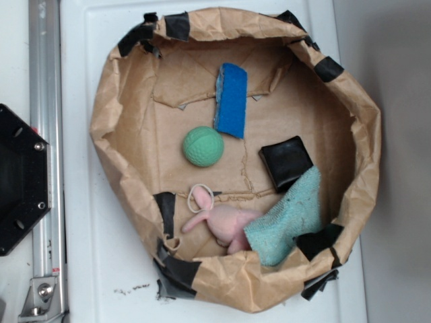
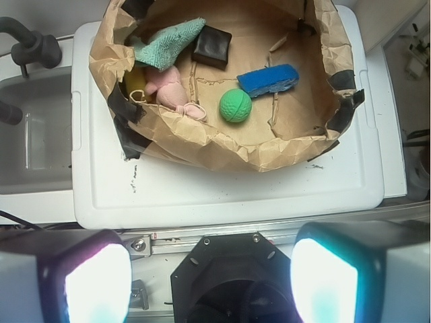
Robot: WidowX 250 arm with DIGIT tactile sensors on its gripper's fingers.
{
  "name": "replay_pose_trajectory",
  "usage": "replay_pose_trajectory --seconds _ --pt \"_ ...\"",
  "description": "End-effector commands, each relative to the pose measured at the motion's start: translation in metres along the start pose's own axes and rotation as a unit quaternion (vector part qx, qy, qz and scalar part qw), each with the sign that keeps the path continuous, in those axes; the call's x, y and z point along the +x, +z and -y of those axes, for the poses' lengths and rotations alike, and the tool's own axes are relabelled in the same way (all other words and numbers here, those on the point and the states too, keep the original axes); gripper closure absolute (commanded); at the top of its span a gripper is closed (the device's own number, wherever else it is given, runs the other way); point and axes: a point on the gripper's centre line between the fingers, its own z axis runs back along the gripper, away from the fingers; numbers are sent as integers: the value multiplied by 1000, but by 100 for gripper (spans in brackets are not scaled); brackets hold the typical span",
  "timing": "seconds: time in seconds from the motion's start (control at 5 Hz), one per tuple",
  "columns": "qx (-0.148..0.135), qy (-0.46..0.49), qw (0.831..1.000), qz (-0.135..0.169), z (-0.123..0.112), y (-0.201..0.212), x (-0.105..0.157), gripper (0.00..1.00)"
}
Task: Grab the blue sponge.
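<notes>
The blue sponge [image 1: 231, 99] [image 2: 269, 79] lies flat on the floor of a crumpled brown paper bag [image 1: 114, 114] [image 2: 222, 145], near its far wall, just above the green ball [image 1: 203, 146] [image 2: 235, 105]. In the wrist view my gripper [image 2: 211, 279] hangs high and well back from the bag, over the robot's black base, jaws wide apart with nothing between them. Its two pads [image 2: 97, 282] glow bright at the bottom corners. The gripper does not show in the exterior view.
Also in the bag: a black square block [image 1: 286, 162] [image 2: 212, 46], a pale teal fuzzy cloth [image 1: 288, 217] [image 2: 167, 42], a pink soft toy [image 1: 225, 224] [image 2: 168, 87] and a rubber band [image 1: 201, 198]. The bag sits on a white lid [image 2: 222, 192]. A sink [image 2: 34, 145] is on the left.
</notes>
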Motion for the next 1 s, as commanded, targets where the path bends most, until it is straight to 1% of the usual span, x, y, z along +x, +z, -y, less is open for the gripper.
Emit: replay_pose_trajectory --seconds 0.0,0.2,0.4,0.6,0.8 --pt "0 0 1000 0 0 0 0 0" --pt "-35 117 992 -14 -23 -39 47 0" --pt "-23 239 971 -6 -37 -84 85 0" --pt "-6 358 934 0 -60 -126 124 0" --pt "15 434 900 -35 -79 -153 125 0"
